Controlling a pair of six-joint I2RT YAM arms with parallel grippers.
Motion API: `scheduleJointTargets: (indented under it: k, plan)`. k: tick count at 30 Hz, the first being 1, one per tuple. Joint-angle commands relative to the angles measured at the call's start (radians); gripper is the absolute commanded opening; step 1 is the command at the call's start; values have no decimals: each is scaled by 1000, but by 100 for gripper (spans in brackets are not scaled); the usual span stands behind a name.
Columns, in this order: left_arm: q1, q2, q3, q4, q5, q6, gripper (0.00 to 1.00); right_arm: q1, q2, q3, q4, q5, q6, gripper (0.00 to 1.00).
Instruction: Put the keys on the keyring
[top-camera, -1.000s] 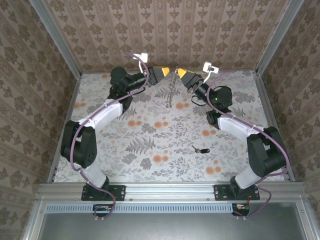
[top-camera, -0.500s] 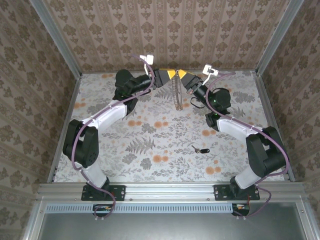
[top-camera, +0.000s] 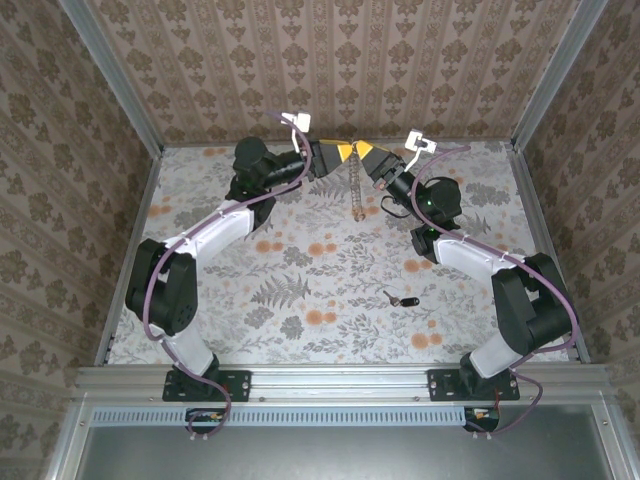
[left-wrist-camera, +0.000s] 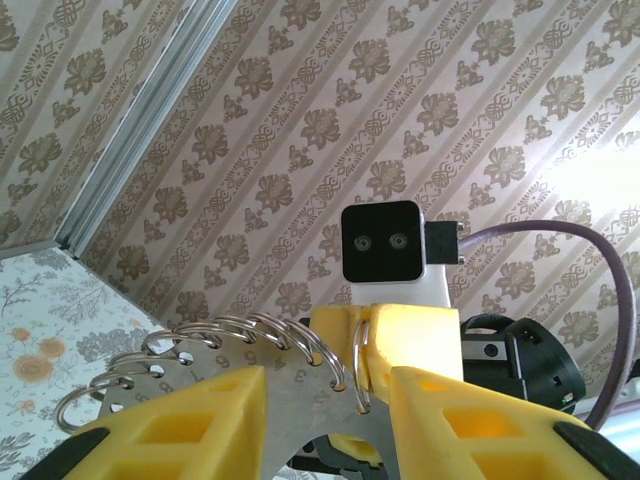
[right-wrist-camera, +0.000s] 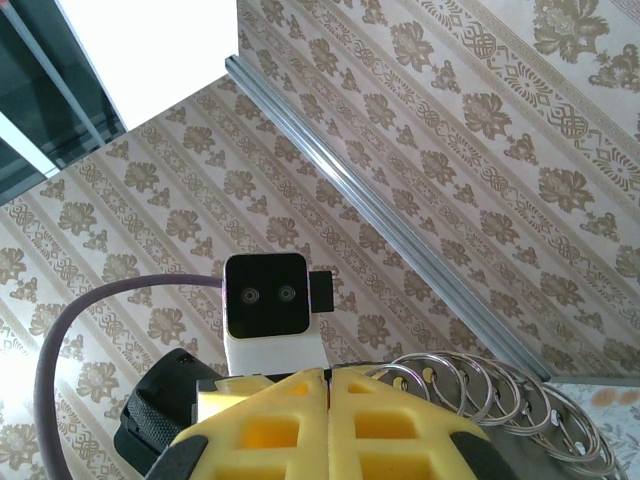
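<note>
Both arms meet high at the far end of the tabletop (top-camera: 300, 270), and the keyring (top-camera: 355, 190), which here reads as a flat metal strip edged with a row of silver split rings, hangs down between them. The right gripper (top-camera: 362, 150) has its yellow fingers (right-wrist-camera: 270, 430) pressed together, apparently pinching the top end of the strip. The left gripper (top-camera: 340, 151) faces it with its fingers (left-wrist-camera: 190, 420) partly spread and the strip lying in the gap. I cannot tell whether they press on it. The key (top-camera: 401, 299), small with a black head, lies alone on the tabletop well nearer the arm bases, closer to the right arm, and touches neither gripper. The step in hand looks like settling the hold on the keyring so that one arm can go for the key. To do it well, the right fingers should carry the strip alone before the left lets go, so the hanging end does not swing. One ring should be kept facing outward and steady. The key should be taken by its black head, leaving the hole free to meet the ring.
</note>
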Motion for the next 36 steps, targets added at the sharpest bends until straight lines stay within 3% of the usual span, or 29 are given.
scheduleJointTargets:
  k: [1,21,36]
  plan:
    - [-13,-38,14,-26,4,62,38,9,-22,9,69,13,11,0]
    - [-21,-46,22,-13,-9,72,36,12,-4,5,69,7,17,0]
    - [-32,-22,36,36,-22,53,21,14,-5,-2,69,1,24,0]
